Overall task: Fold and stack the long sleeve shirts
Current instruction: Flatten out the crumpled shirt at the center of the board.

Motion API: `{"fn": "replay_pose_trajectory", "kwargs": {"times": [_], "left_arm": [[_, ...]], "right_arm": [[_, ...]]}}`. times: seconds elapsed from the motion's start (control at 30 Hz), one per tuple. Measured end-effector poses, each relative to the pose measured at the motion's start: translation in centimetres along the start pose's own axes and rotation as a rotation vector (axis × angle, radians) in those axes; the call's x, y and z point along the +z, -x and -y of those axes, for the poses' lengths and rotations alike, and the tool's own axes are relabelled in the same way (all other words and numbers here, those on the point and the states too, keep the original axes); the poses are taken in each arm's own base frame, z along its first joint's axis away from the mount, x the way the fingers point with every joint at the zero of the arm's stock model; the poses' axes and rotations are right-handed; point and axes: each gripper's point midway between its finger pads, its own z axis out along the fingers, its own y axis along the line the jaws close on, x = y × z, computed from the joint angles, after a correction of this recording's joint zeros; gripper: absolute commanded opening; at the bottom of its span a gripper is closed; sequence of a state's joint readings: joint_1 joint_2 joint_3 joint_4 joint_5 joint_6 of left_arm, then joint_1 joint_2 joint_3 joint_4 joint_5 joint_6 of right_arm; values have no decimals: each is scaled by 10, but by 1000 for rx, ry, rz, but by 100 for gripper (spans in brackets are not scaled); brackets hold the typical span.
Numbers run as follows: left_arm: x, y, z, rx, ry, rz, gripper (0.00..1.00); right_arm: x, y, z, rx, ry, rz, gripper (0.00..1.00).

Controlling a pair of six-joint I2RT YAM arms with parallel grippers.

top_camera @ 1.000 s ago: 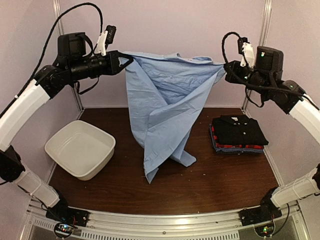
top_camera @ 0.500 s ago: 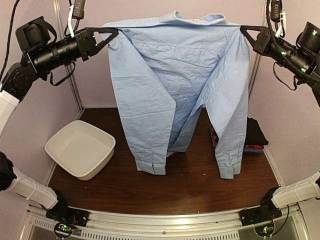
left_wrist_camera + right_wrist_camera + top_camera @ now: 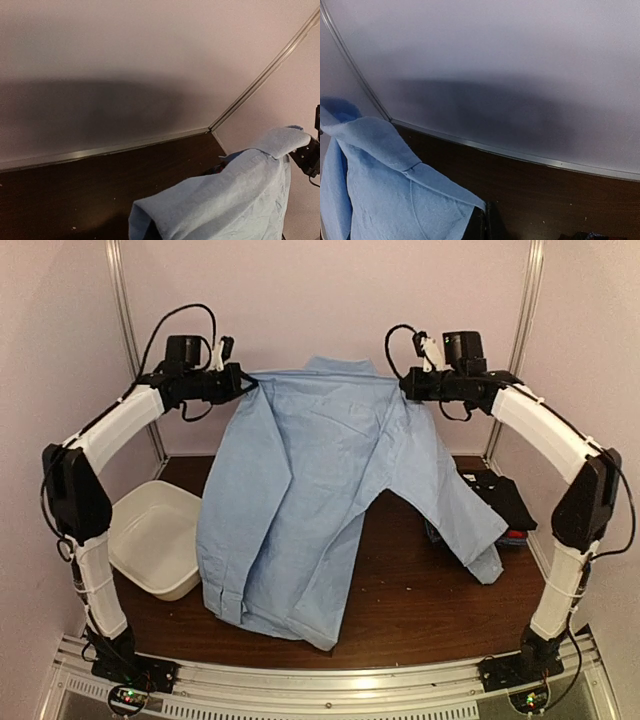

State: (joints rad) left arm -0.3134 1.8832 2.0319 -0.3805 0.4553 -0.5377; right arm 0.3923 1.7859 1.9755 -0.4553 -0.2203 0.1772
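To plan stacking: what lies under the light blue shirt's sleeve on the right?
A folded stack: black top shirt and red edge show; the light blue shirt covers the rest.

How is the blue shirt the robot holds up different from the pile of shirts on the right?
The light blue shirt hangs spread open from the left gripper and right gripper; the pile lies folded flat on the table. The light blue shirt is one pale colour; the pile is black on top, red peeking below. Both are shirts.
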Motion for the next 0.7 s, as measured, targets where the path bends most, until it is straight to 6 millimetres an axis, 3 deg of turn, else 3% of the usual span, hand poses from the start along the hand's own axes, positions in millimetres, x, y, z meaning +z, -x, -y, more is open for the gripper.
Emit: {"fn": "replay_pose_trajectory", "kwargs": {"times": [0.1, 0.17, 0.2, 0.27, 0.3, 0.37, 0.43, 0.6, 0.7], "left_arm": [[58, -78, -69, -117, 90, -176, 2], [85, -136, -111, -187, 157, -299, 29], [93, -157, -124, -207, 181, -342, 37], [102, -192, -146, -248, 225, -419, 52], [102, -200, -150, -257, 238, -437, 58], [99, -208, -155, -267, 263, -465, 66], [96, -200, -151, -254, 265, -450, 71], [77, -170, -124, -205, 264, -393, 72], [63, -166, -100, -182, 248, -375, 72]], "right_arm": [[66, -79, 45, 54, -72, -181, 33], [94, -131, 67, 86, -112, -299, 47], [106, -153, 75, 97, -125, -350, 53], [113, -177, 82, 122, -144, -408, 64], [112, -184, 80, 120, -152, -433, 66], [107, -184, 67, 105, -151, -436, 67], [92, -182, 42, 92, -124, -426, 67], [38, -190, -44, 56, 6, -409, 59], [17, -210, -95, 55, 101, -413, 51]]}}
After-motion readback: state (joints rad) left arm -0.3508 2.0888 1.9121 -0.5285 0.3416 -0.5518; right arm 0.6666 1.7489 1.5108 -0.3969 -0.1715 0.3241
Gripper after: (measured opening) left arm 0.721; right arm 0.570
